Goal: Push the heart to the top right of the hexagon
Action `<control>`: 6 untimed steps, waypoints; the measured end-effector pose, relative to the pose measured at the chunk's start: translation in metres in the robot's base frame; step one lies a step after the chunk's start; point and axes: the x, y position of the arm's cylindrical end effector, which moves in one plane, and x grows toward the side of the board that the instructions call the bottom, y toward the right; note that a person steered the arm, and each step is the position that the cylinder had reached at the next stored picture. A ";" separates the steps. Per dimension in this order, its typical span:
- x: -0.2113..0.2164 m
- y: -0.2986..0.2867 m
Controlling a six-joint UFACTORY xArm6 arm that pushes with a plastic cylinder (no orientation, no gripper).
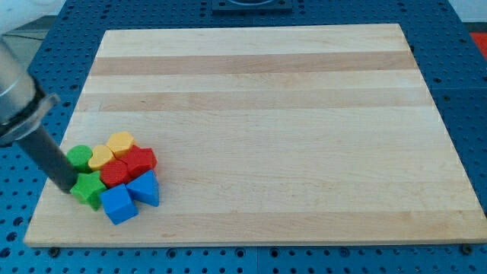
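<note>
A yellow heart [100, 157] lies in a tight cluster of blocks at the board's lower left. A yellow hexagon [120, 142] touches it on its upper right. My tip [68, 186] is at the left edge of the cluster, touching or nearly touching the green star [90, 189], just below the green round block [78, 157]. The dark rod slants up to the view's left from there. The heart is up and to the right of my tip, with the green round block on its left.
Two red blocks [140, 160] [114, 173], shapes unclear, sit right of and below the heart. A blue cube [119, 204] and a blue triangle [145, 189] lie at the cluster's bottom. The board's left edge [57, 185] is close to my tip.
</note>
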 end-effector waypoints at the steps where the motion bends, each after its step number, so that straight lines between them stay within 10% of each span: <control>1: -0.014 0.011; 6: -0.090 0.087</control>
